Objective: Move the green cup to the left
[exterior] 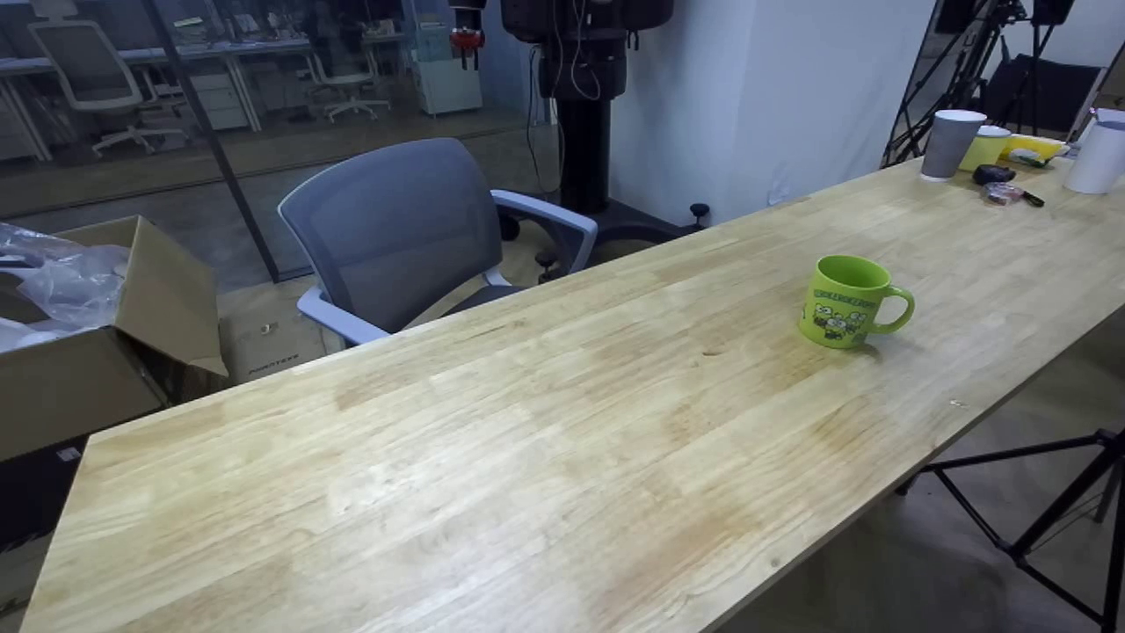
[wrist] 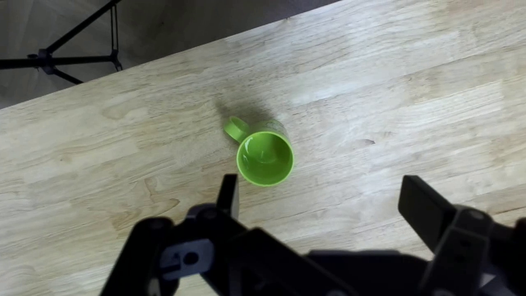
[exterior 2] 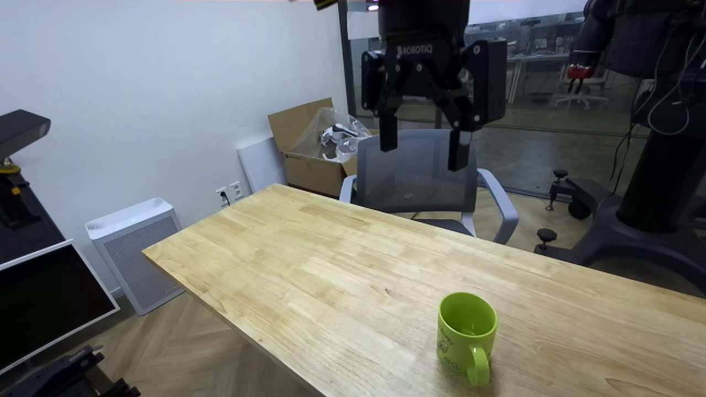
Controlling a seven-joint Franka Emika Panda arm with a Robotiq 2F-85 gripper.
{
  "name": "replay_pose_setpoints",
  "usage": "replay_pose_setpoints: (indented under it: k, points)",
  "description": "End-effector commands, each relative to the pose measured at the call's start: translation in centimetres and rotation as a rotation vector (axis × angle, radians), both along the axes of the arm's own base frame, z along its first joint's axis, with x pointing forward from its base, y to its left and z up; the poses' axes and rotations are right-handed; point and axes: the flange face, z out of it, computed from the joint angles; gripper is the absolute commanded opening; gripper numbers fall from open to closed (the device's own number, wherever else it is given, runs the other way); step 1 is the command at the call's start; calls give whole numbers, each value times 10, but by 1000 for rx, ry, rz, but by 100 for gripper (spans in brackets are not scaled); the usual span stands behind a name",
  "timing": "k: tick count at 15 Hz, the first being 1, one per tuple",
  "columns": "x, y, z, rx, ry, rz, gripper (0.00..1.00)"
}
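Green cup (exterior 2: 466, 331), a round, glossy lime mug with a loop handle and printed figures, stands upright on a long, pale wooden table (exterior 2: 276, 242), its move to the left apparently not yet begun. From left in an exterior view: a white, boxy appliance (exterior 2: 138, 259) with a mesh front; an open brown cardboard box (exterior 2: 311, 175) beyond the table; a grey mesh-backed office chair (exterior 2: 413, 187); in front of it, a black two-fingered metal gripper (exterior 2: 423, 153) hanging above table height, its fingers (exterior 2: 388, 133) spread and holding nothing; and, farther right and lower, the cup, apart from them. How far above the table they hang is hard to judge from these angles. The wrist view shows the cup beyond the fingertips, nearer one than the other and not lined up between them. On this evidence none of the job is done; lining up, descending, gripping, carrying left and setting down all remain.
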Motion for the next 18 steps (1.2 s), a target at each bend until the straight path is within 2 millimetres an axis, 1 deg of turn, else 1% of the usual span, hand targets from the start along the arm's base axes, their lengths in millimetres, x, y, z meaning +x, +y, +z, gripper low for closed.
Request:
replay_pose_setpoints:
  k: [1, 6, 10, 11, 12, 14, 18]
  points:
    - [18, 7, -13, -8, 14, 5, 100]
    - [31, 17, -45, -22, 36, 29, 100]
    - [37, 17, -66, -39, 52, 45, 100]
    - [36, 17, -69, -48, 74, 53, 100]
    - [29, 17, -69, -23, 60, 60, 100]
    - [30, 16, -74, -29, 72, 67, 100]
    - [31, 16, -74, -32, 73, 68, 100]
